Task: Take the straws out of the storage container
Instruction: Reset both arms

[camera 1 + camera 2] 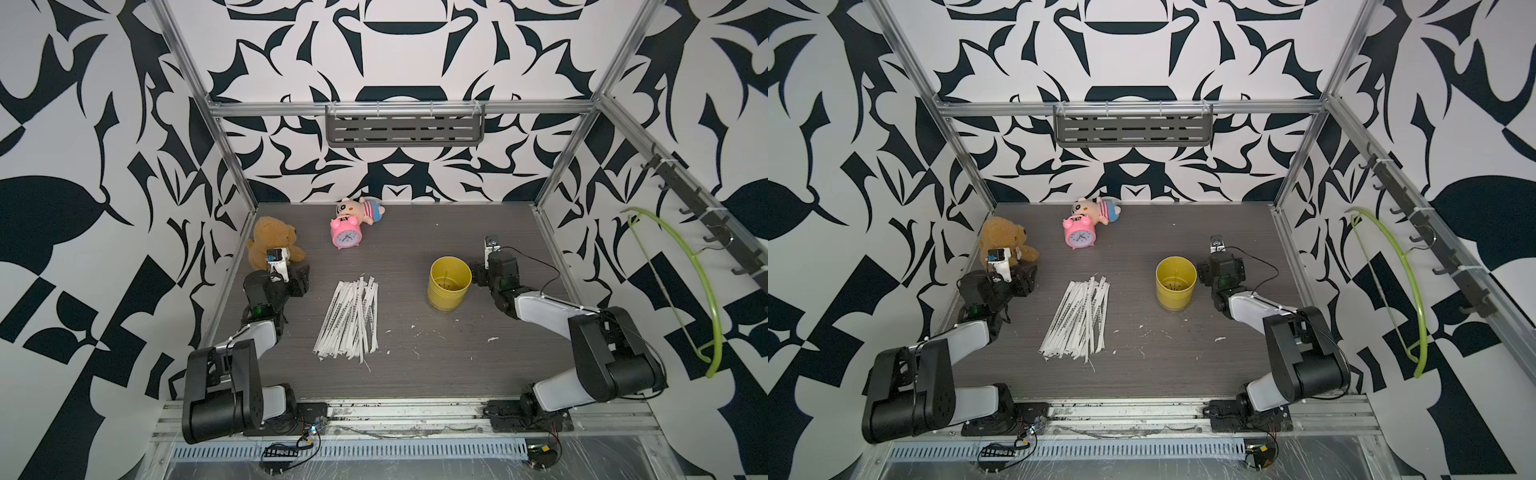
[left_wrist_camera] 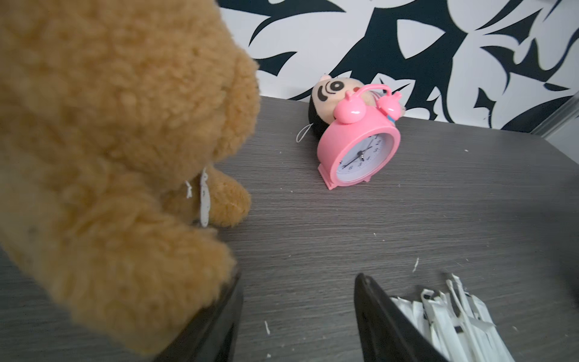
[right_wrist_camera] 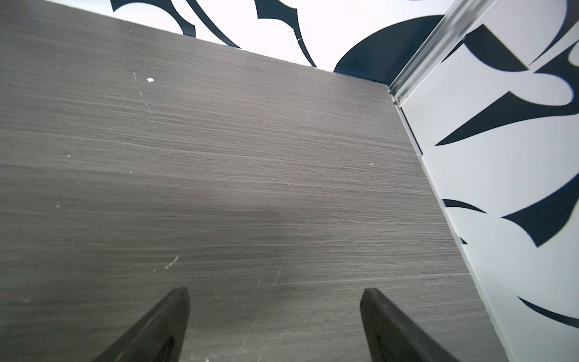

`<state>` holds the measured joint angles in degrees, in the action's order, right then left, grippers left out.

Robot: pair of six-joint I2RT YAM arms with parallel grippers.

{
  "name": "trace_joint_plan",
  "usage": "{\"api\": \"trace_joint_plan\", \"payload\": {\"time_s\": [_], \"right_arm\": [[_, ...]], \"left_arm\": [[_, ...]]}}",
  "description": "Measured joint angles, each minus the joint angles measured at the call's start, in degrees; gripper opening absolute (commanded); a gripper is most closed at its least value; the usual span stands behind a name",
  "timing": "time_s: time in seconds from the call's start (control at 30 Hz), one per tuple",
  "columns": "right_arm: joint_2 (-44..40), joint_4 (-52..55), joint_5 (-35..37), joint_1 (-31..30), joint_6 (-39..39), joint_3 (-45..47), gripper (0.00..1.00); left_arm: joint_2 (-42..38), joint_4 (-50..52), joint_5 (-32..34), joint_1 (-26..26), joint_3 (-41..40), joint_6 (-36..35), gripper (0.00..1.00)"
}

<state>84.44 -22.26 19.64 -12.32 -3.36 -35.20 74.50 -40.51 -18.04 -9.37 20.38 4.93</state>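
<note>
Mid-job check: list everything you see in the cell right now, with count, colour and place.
straws: about twenty, white paper-wrapped, one flat pile on the table, left of centre
storage container: one, yellow, upright, right of the pile
alarm clock: one, pink, toward the back, in front of the plush doll
plush doll: one, pink and cream, lying by the back wall
teddy bear: one, brown, back left
paper scraps: several, white, scattered nearer the front
hanger: one, green, right wall
shelf: one, grey, back rail
table: one, grey wood-grain
left end effector: open, empty, by the teddy bear
right end effector: open, empty, beside the container
</note>
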Motion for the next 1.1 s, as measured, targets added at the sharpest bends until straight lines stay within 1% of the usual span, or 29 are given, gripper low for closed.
{"api": "trace_joint_plan", "payload": {"time_s": [0.17,0.27,0.37,0.47,0.6,0.7,0.8,0.83,0.87,0.9,0.93,0.97,1.0,1.1], "right_arm": [[2.25,-4.17,-3.02,0.26,-2.19,4.61,0.9],[4.9,-4.35,-5.01,1.11,-2.62,4.72,0.9],[5.53,-4.28,-9.07,3.21,-2.6,4.35,0.89],[5.18,-5.29,-11.3,4.76,-2.45,4.44,0.89],[4.61,-7.37,-16.09,8.0,-0.92,5.03,0.89],[4.02,-11.23,-18.99,10.19,-0.52,7.37,0.89],[3.74,-20.22,-21.2,10.78,-0.26,13.86,0.93],[4.09,-21.03,-21.94,10.73,-0.26,15.28,0.96],[4.37,-21.07,-22.49,10.73,-0.13,15.89,1.0],[4.72,-21.4,-23.04,10.78,0.07,16.17,1.0],[4.9,-21.66,-23.06,10.8,0.37,16.13,1.0],[4.92,-21.68,-22.36,10.8,0.96,15.91,1.0],[4.92,-21.99,-21.44,10.86,1.57,15.56,1.0],[4.94,-22.67,-19.52,11.13,2.54,14.38,1.0]], "left_arm": [[-0.39,-0.24,2.56,0.02,-1.46,-0.26,0.64],[0.9,-1.49,2.93,0.02,-1.4,-0.31,0.64],[4.96,-3.91,0.17,0.07,-0.87,-0.31,0.63],[8.87,-6.69,-2.93,0.83,-0.85,-0.79,0.64],[11.02,-9.14,-3.87,1.9,-0.87,-1.33,0.65],[12.7,-13.11,-2.64,3.45,-0.94,-2.19,0.68],[14.03,-14.27,-0.31,5.77,-1.14,-3.3,0.7],[14.01,-14.32,0.31,6.36,-1.22,-3.41,0.71],[14.03,-14.38,1.18,6.75,-1.22,-3.41,0.75],[14.08,-14.19,2.25,6.84,-1.11,-3.23,0.81],[14.08,-13.25,3.54,6.84,-0.74,-2.99,0.92],[14.08,-12.2,4.96,6.8,-0.13,-2.89,0.98],[14.08,-11.39,6.16,6.78,0.44,-2.54,1.0],[14.08,-10.58,8.79,6.75,1.18,-2.19,1.0]]}}
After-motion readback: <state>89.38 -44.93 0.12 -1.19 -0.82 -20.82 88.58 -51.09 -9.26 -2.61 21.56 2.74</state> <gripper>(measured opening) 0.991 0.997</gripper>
